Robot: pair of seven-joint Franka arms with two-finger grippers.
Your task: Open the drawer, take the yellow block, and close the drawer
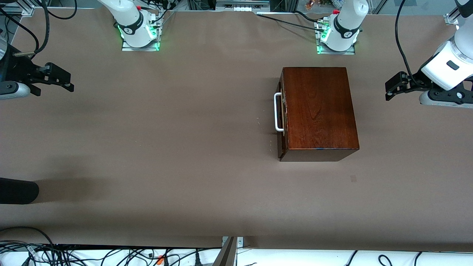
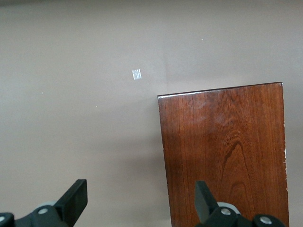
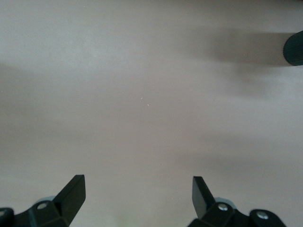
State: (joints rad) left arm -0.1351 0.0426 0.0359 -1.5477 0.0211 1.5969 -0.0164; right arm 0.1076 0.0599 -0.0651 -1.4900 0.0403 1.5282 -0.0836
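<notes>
A dark reddish-brown wooden box stands on the table toward the left arm's end. Its drawer is shut, with a white bar handle facing the right arm's end. The box top also shows in the left wrist view. The yellow block is hidden. My left gripper is open and empty, in the air at the left arm's end of the table, apart from the box; its fingers show in the left wrist view. My right gripper is open and empty over the right arm's end; its fingers show over bare table.
The brown table surface stretches between the arms. A black cylindrical object lies at the right arm's end, nearer to the front camera; it also shows in the right wrist view. A small pale mark lies on the table near the box.
</notes>
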